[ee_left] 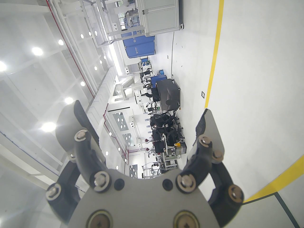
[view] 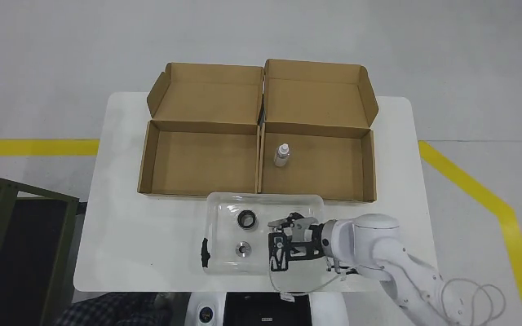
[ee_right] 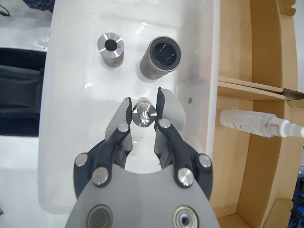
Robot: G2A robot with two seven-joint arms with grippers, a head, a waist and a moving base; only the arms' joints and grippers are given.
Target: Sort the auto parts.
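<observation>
My right gripper [ee_right: 143, 110] is raised above the clear plastic tray [ee_right: 66, 129], shut on a small silver stepped metal part [ee_right: 144, 116] that stands upright between its pads. Beyond it in the tray stand a slotted steel collet [ee_right: 111, 49] and a larger grey sleeve with a black bore [ee_right: 161, 56]. From above, the same gripper [view: 281, 244] is over the tray [view: 216, 204] beside the sleeve [view: 247, 219] and the collet [view: 242, 249]. A small white bottle [view: 281, 154] lies in the right cardboard box [view: 363, 167]. My left gripper [ee_left: 142, 122] is open, pointed out at the room.
Two open cardboard boxes stand side by side behind the tray; the left box [view: 151, 163] holds nothing. A small black piece [view: 203, 253] sits at the tray's left end. The white bottle [ee_right: 251, 122] lies just past the tray's wall.
</observation>
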